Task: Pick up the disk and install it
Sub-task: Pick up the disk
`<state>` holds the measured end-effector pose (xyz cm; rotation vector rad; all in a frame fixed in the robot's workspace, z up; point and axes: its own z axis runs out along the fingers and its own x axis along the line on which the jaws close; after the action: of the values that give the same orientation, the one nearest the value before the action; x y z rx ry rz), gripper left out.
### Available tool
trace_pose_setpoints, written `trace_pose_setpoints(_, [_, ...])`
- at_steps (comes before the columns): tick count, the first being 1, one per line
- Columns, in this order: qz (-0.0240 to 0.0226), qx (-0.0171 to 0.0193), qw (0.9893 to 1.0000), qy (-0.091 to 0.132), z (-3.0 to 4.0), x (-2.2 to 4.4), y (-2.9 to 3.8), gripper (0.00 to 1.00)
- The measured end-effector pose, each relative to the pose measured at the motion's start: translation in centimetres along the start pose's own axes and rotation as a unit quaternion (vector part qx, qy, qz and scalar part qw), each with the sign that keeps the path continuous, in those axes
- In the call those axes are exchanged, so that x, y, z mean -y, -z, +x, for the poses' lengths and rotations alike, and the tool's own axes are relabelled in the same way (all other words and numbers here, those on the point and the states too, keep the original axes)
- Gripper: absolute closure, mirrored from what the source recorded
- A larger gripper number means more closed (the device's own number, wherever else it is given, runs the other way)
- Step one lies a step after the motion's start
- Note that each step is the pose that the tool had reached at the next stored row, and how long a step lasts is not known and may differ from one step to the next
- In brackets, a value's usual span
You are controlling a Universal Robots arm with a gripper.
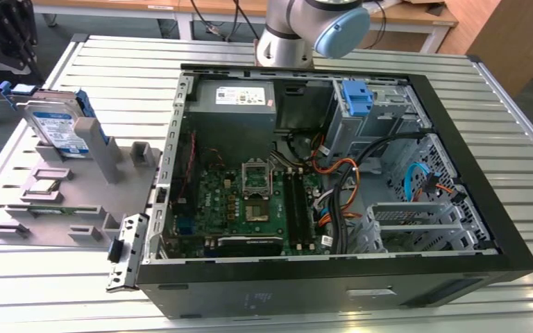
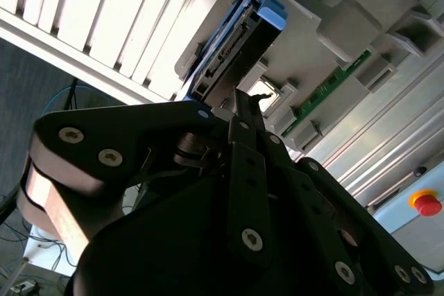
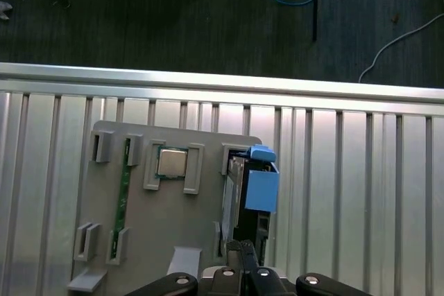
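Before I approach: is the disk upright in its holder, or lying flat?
Upright: the disk stands on edge, slotted in the grey holder.

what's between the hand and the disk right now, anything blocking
Nothing visible. In the first wrist view the hand hangs right by the disk, which stands on edge in its slot of the grey holder. No cable, part or holder post lies between the two.

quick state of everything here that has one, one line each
disk: upright in the holder, not gripped
gripper: shut, empty, by the disk
case: open, side panel off
bracket: in the case, no drive
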<state>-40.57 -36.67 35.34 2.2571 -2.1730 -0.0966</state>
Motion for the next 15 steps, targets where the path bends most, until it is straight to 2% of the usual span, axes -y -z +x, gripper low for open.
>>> trace_pose_setpoints(15, [0.0001, 0.0003, 1.0, 0.0, -0.22, 0.02, -0.24, 0.89])
